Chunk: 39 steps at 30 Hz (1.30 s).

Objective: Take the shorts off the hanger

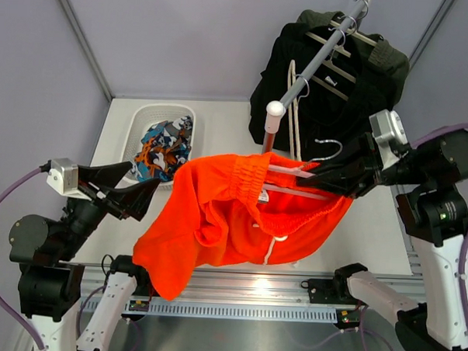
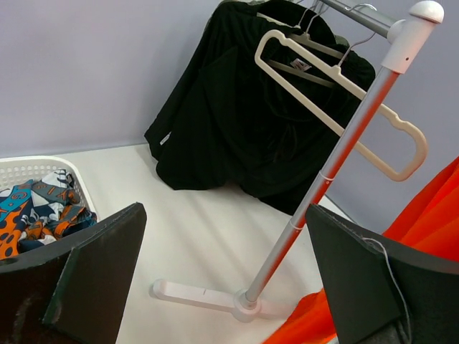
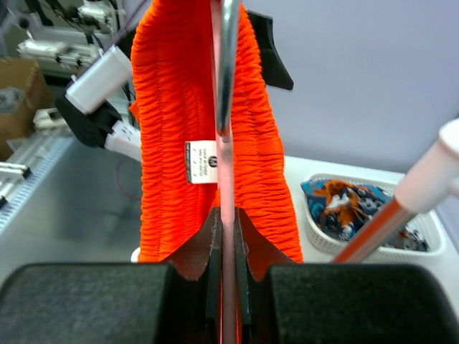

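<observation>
your right gripper point(image 3: 228, 240) is clamped on the hanger point(image 3: 226, 64), its jaws pinched tight around the thin bar in the wrist view. in the top view the hanger runs from that gripper toward 9 o'clock. the orange shorts point(image 1: 232, 214) hang on it by the gathered waistband, with a white label point(image 3: 201, 161) showing inside the band and the legs drooping toward 7 o'clock over the near edge of the table point(image 1: 371, 228). your left gripper point(image 1: 145, 175) is spread wide and holds nothing. it sits just at 9 o'clock of the orange fabric, and you cannot tell whether its tip touches the cloth. at 1 o'clock of that gripper is the white basket point(image 1: 143, 117), with the patterned shorts point(image 1: 164, 147) lying inside. at 12 o'clock of the orange shorts stands the rack pole point(image 1: 300, 85), carrying an empty white hanger point(image 1: 291, 108) and a black garment point(image 1: 347, 79).
</observation>
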Motion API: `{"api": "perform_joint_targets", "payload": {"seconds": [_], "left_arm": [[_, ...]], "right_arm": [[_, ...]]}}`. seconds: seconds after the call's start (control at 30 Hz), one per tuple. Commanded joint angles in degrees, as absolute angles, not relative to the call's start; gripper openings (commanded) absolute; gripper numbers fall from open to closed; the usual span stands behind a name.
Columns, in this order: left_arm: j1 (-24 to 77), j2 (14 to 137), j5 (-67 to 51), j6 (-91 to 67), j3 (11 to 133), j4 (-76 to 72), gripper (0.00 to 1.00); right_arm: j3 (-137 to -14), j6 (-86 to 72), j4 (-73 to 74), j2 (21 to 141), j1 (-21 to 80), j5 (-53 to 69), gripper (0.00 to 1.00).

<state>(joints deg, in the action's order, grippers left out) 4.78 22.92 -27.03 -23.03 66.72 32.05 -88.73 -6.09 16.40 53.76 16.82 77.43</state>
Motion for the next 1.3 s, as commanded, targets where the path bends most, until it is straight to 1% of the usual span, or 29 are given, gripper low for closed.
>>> {"api": "perform_joint_targets", "payload": {"seconds": [0.0,0.07,0.1,0.13,0.17,0.2,0.27,0.3,0.4,0.43,0.57,0.7,0.8,1.0,1.03,1.27], "left_arm": [[4.83,21.80,-25.40,-23.82,69.52,31.37,0.99],[4.83,21.71,-25.05,-23.64,70.40,31.81,0.99],[4.83,21.45,-24.27,-23.47,70.84,32.43,0.99],[4.83,21.36,-23.65,-23.12,72.14,32.87,0.99],[4.83,21.10,-21.47,-22.85,72.94,33.31,0.99],[4.83,20.75,-19.97,-22.50,73.82,34.44,0.99],[4.83,20.13,-15.40,-21.62,76.45,35.50,0.99],[4.83,19.78,-10.16,-21.27,77.25,36.46,0.99],[4.83,19.25,-1.96,-21.18,79.45,36.83,0.99],[4.83,19.25,-1.24,-21.44,79.63,36.57,0.99],[4.83,20.65,-4.30,-23.81,78.58,33.58,0.99],[4.48,22.93,-13.94,-28.03,76.03,29.72,0.99],[4.13,24.25,-17.83,-31.46,73.31,27.00,0.99],[4.04,26.89,-19.51,-34.89,71.37,24.35,0.99],[4.04,27.33,-19.69,-35.07,71.28,24.35,0.99],[4.04,29.44,-19.60,-32.43,71.19,26.28,0.99]], "right_arm": [[-98.13,-9.16,18.60,58.86,23.43,68.32,0.00],[-101.59,-4.60,26.06,61.07,27.49,60.08,0.00],[-104.21,-3.53,28.02,63.17,29.42,56.98,0.00],[-105.37,-2.73,29.69,64.15,33.79,53.47,0.00],[-106.51,-1.33,32.58,65.20,35.75,46.48,0.00],[-108.26,-0.97,33.65,66.87,37.42,43.27,0.00],[-108.28,-2.53,32.71,67.50,39.45,35.56,0.00],[-108.02,-2.64,32.26,67.85,39.55,33.59,0.00],[-110.46,-2.72,32.78,69.52,39.81,27.00,0.00],[-111.17,-2.64,32.96,70.65,39.90,26.29,0.00],[-114.34,0.42,33.92,73.21,42.44,22.95,0.00],[-114.44,5.97,35.42,74.71,46.75,19.96,0.00],[-113.30,9.05,35.60,75.06,50.09,16.89,0.00],[-114.25,10.63,34.98,77.95,54.40,10.12,0.00],[-114.43,10.29,34.63,78.48,55.01,6.98,0.00],[-115.93,8.53,32.17,82.70,59.32,-1.56,0.00]]}}
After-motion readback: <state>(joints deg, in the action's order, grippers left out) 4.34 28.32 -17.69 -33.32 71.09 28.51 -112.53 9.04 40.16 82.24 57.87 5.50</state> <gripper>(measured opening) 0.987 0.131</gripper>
